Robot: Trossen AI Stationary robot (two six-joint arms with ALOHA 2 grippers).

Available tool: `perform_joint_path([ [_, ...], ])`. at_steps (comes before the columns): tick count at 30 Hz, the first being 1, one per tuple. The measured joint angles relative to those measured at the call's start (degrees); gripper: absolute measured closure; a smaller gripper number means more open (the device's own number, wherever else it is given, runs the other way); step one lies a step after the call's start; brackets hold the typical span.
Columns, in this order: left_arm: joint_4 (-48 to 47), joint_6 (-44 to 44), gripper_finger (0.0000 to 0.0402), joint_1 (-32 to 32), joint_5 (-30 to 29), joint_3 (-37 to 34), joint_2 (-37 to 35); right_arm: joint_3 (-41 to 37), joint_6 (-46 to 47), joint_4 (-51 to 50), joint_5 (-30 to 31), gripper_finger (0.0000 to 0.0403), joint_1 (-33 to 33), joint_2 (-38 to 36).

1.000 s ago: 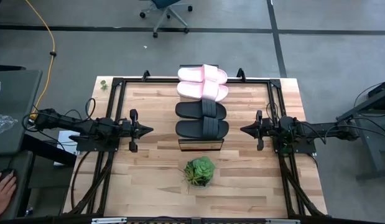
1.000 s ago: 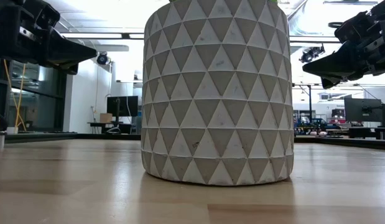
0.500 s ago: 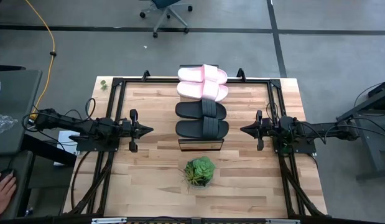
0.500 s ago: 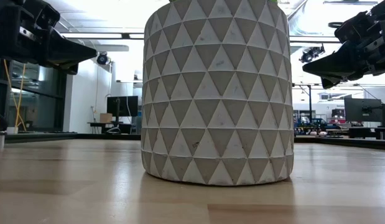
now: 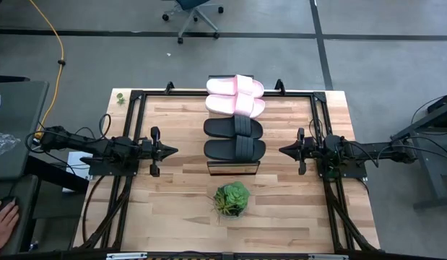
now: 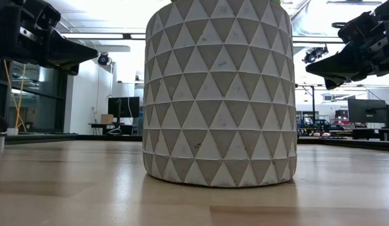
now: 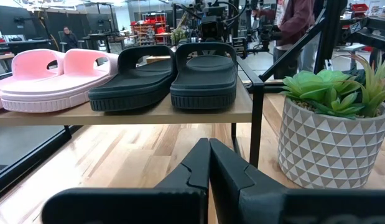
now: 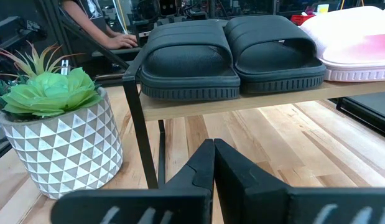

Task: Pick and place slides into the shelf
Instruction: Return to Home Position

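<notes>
Grey floor, office chair

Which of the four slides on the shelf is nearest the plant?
The black slide at the row's end, right by the plant. The other black slide is next along the shelf, and the pink slides lie beyond it.

The high view looks straight down on the whole table. The low view sits at table-top height, very close to the plant pot, facing the room. The two wrist views look level from opposite sides, sharing the shelf, the black slides and the pot.
</notes>
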Motion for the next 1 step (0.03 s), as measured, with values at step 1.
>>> perform_joint_path([
  [1, 0.01, -0.01, 0.0401, -0.02, -0.02, 0.00, -0.02, 0.00, 0.00, 0.00, 0.00, 0.0402, 0.00, 0.00],
])
